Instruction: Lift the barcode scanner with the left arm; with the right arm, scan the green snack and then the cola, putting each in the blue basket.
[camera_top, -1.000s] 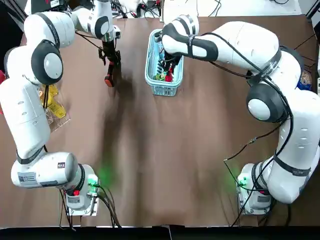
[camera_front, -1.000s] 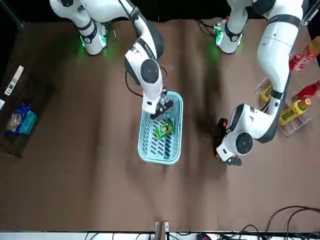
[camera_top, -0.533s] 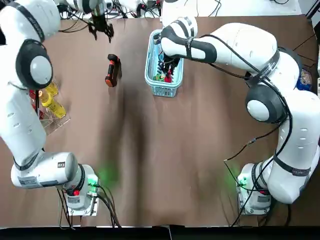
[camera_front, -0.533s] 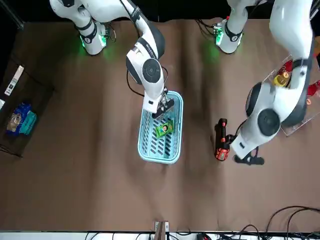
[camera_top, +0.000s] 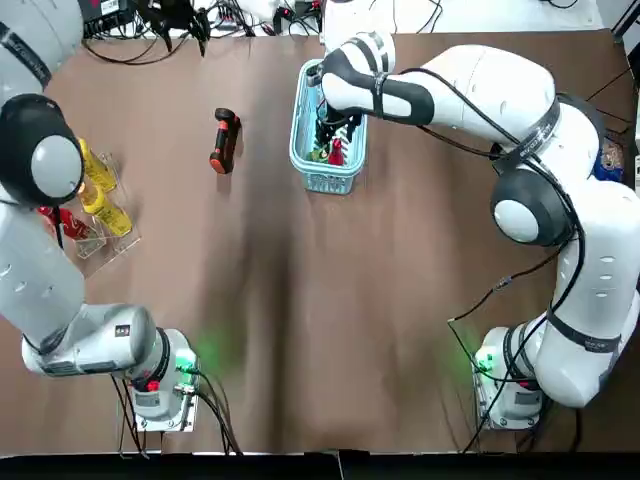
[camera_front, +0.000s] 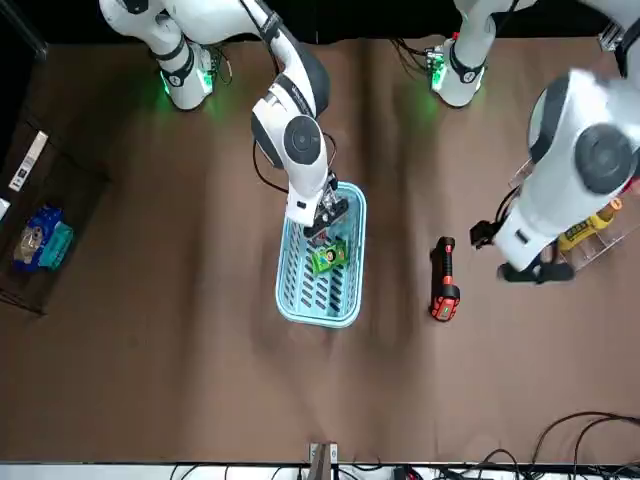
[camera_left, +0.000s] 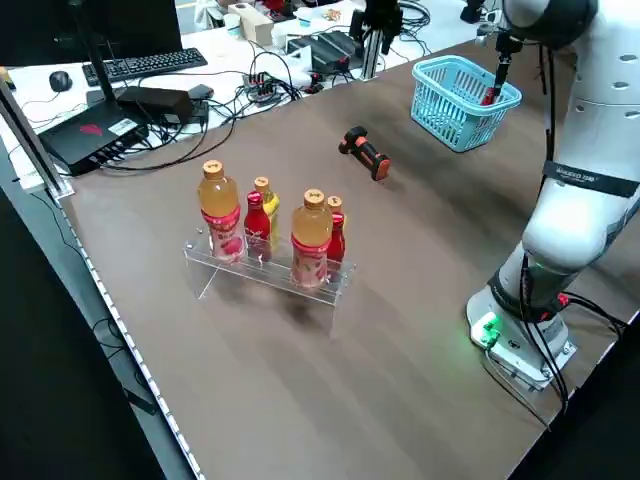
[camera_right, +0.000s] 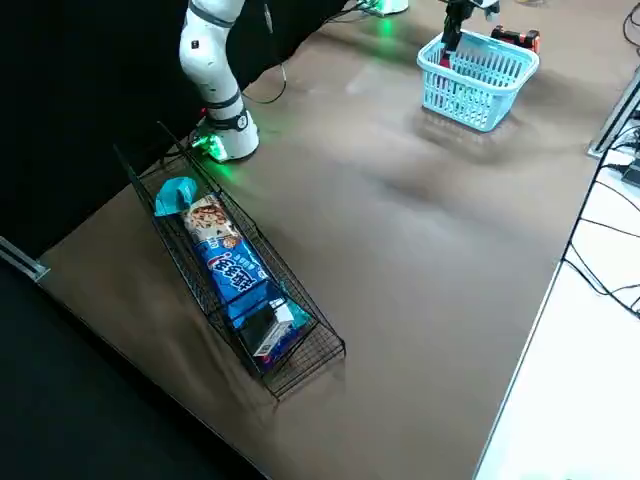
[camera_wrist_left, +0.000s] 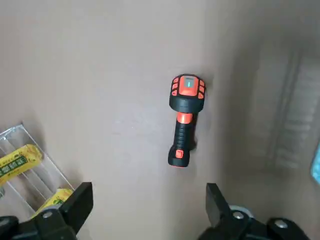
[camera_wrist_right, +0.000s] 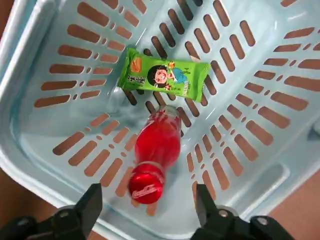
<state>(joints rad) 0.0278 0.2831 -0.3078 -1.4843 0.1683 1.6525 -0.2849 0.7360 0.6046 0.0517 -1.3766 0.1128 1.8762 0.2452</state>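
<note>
Left gripper (camera_wrist_left: 147, 194), by my reading, hangs wide open and empty above the table (camera_wrist_left: 90, 65), well clear of the barcode scanner (camera_wrist_left: 185, 117) lying flat on it. Right gripper (camera_wrist_right: 148, 194) is spread open, empty, over the blue basket (camera_wrist_right: 30, 45); green snack (camera_wrist_right: 165, 77) and cola (camera_wrist_right: 156, 147) lie inside.

The brown table (camera_top: 300, 320) carries little; the barcode scanner (camera_top: 224, 141) lies flat on its side toward the far left corner, touching nothing else; the blue basket (camera_top: 328, 182) stands just to its right, near the middle of the far edge, with bare tabletop between them; a clear rack (camera_left: 262, 272) of bottles sits along the left edge; a long wire basket (camera_right: 305, 350) of packets runs along the right edge; my left base (camera_top: 160, 395) and my right base (camera_top: 512, 390) are fixed by the near edge, well apart.
</note>
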